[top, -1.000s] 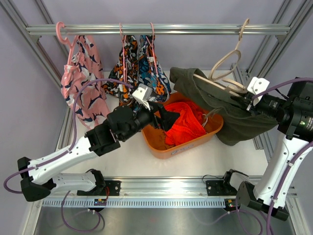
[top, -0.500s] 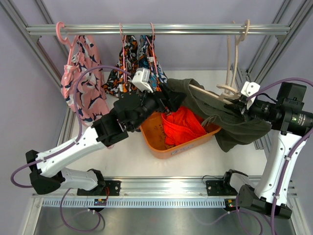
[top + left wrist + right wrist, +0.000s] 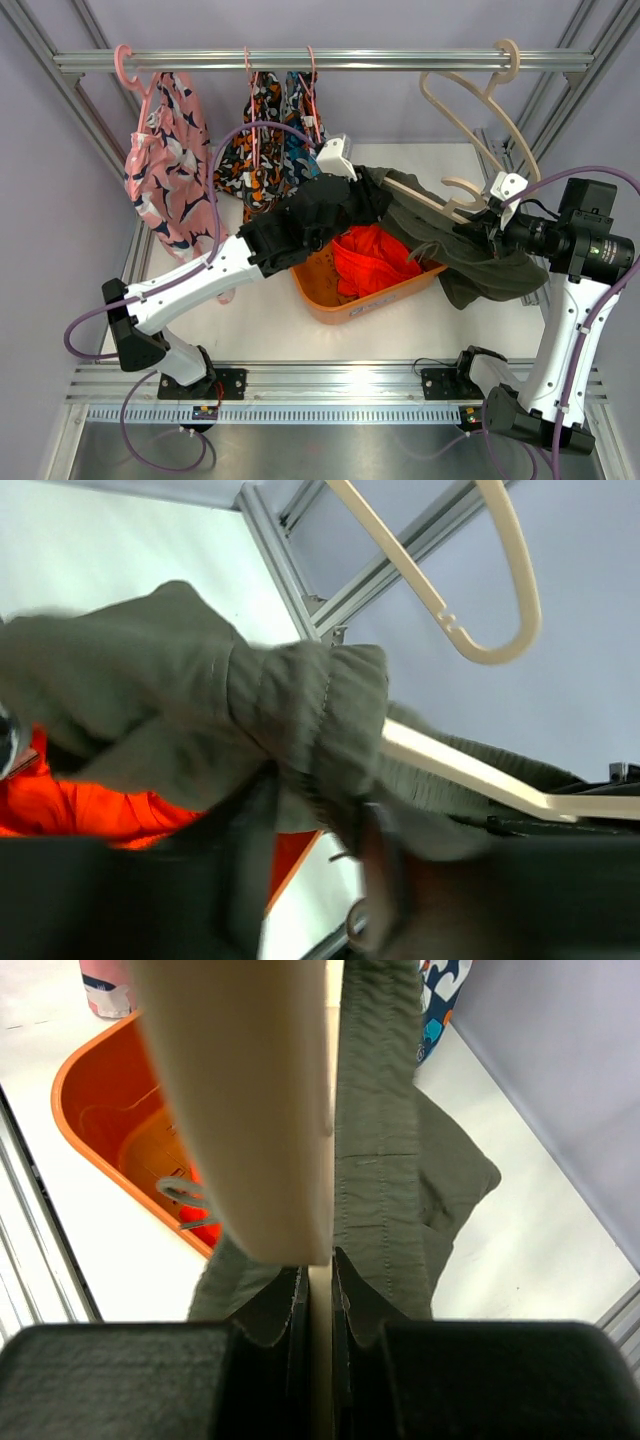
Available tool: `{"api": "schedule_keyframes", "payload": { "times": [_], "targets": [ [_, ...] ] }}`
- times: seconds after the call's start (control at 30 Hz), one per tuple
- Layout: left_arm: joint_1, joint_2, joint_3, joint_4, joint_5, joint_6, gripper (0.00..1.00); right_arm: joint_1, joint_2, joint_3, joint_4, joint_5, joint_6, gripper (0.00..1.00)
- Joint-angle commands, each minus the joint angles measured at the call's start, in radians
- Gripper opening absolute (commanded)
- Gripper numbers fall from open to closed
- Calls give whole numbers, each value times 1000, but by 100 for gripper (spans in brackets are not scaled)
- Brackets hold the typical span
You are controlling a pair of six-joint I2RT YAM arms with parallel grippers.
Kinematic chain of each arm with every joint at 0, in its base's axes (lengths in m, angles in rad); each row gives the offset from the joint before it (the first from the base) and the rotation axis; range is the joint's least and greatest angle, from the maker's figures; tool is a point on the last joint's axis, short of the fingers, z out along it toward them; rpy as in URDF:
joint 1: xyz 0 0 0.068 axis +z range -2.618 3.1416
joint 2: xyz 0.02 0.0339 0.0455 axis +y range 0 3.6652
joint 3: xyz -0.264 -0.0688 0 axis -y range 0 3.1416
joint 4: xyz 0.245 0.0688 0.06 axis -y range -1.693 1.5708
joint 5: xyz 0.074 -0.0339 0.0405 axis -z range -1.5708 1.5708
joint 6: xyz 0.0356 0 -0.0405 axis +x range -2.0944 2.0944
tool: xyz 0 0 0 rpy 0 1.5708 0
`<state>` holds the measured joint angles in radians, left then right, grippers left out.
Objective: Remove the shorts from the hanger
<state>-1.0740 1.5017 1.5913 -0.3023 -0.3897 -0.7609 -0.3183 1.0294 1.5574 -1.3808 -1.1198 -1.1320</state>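
Dark olive green shorts hang over a beige hanger whose hook is free of the top rail. My right gripper is shut on the hanger's lower bar, with the olive cloth beside the fingers. My left gripper reaches over the bin to the shorts' left end. In the blurred left wrist view its fingers close on the bunched waistband. Orange-red shorts lie in the bin.
An orange bin stands mid-table under both grippers. Printed shorts and pink printed shorts hang on pink hangers from the rail at back left. Frame posts stand at the right.
My left arm moved right over the bin to the olive shorts' waistband and its jaws closed. The right gripper and the hanger shifted slightly; another, empty hanger swung on the rail.
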Motion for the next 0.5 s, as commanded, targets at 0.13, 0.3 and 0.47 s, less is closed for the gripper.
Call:
{"api": "schedule_keyframes", "payload": {
  "times": [0.13,0.3,0.47],
  "targets": [
    [6,-32,56,-70,-210,83,2,8,-17,7,-145,-35,-34,0],
    [49,-95,70,-98,-313,176,0,8,-20,-20,-247,44,-207,0],
    [202,-168,41,-175,-289,184,0,8,-35,-71,-258,72,-253,0]
  ]
}}
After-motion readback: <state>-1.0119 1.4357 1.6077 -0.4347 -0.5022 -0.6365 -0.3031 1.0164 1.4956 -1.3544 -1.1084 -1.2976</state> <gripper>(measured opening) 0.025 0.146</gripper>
